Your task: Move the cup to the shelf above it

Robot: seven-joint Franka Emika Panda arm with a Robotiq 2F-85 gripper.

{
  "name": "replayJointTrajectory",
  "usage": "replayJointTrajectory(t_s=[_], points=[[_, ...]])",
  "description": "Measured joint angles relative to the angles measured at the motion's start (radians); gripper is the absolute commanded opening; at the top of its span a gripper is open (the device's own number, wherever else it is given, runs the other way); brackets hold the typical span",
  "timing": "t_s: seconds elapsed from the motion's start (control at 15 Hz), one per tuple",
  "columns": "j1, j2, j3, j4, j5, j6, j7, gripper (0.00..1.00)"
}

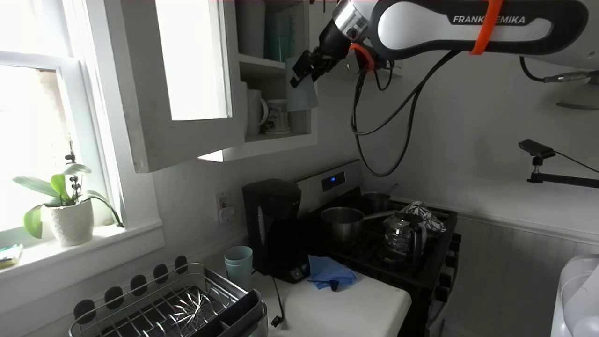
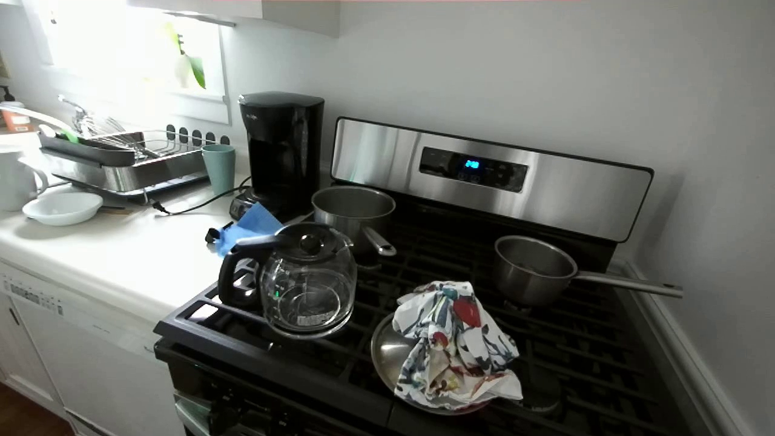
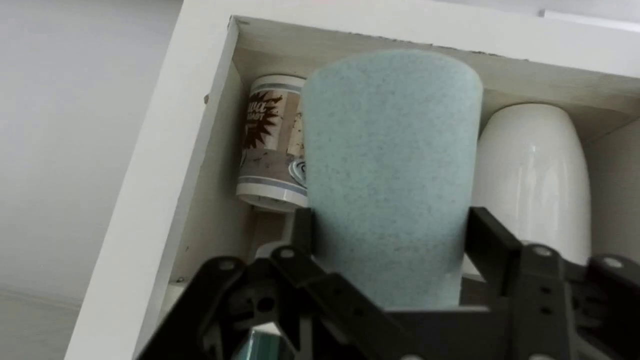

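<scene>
The tool point(image 3: 391, 232) clasps the pale teal cup point(image 3: 392, 150).

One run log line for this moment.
black fingers: shut on speckled pale blue-green tapered cup; position: in front of white wall cabinet; higher flat white shelf board: cup not yet set on it

Both exterior views look from different sides, sharing stove point(image 2: 439, 242) and coffee maker point(image 1: 271, 217); wrist view faces cabinet point(image 3: 160, 150) close up.
</scene>
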Motion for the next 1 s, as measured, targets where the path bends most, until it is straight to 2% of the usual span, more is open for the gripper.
replayJointTrajectory(t_s=[0.47,0.93,1.0], points=[[-0.001,0.003,-0.007,0.101,0.003,0.003,-0.009,0.52],[0.0,0.117,0.008,0.249,0.003,0.171,-0.004,0.52],[0.0,0.14,0.011,0.275,0.003,0.185,-0.004,0.77]])
